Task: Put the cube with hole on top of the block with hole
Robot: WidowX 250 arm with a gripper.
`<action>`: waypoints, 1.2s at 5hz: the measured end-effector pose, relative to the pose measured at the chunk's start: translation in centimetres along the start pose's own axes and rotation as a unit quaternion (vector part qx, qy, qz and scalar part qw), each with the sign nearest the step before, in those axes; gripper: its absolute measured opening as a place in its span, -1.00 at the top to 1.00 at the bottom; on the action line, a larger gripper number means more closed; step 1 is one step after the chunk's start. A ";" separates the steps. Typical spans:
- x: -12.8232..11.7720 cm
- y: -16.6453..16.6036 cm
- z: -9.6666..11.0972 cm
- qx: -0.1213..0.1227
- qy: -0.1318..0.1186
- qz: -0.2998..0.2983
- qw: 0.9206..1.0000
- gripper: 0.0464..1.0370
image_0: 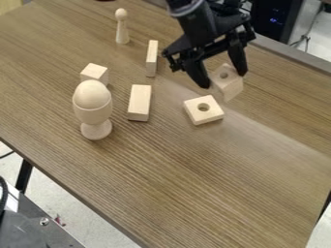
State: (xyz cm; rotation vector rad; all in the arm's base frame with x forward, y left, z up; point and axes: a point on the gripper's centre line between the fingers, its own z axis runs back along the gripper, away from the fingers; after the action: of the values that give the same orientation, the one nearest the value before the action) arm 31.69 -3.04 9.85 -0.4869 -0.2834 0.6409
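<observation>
Grasping the cube with hole (227,87) between its two fingers, the black gripper (224,79) hangs over the far right part of the table (194,169). The cube is tilted, just to the far right of the block with hole (203,116), which lies flat. At left, an egg-shaped piece (92,94) sits in a cup (96,117).

No text, label or brand can be read, whether between the jaws or beyond them. No number or sign can be read above, below or to either side of the jaws.
</observation>
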 end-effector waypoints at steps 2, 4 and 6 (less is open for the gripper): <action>0.1 2.0 -2.6 0.038 0.050 0.000 0.998 -0.34; 1.3 2.5 -3.0 0.050 0.048 -0.015 0.998 -0.34; 2.7 2.4 -2.8 0.055 0.051 -0.034 0.997 -0.34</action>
State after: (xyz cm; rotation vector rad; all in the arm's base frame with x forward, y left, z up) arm 33.67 -0.62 6.49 -0.4019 -0.1665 0.5596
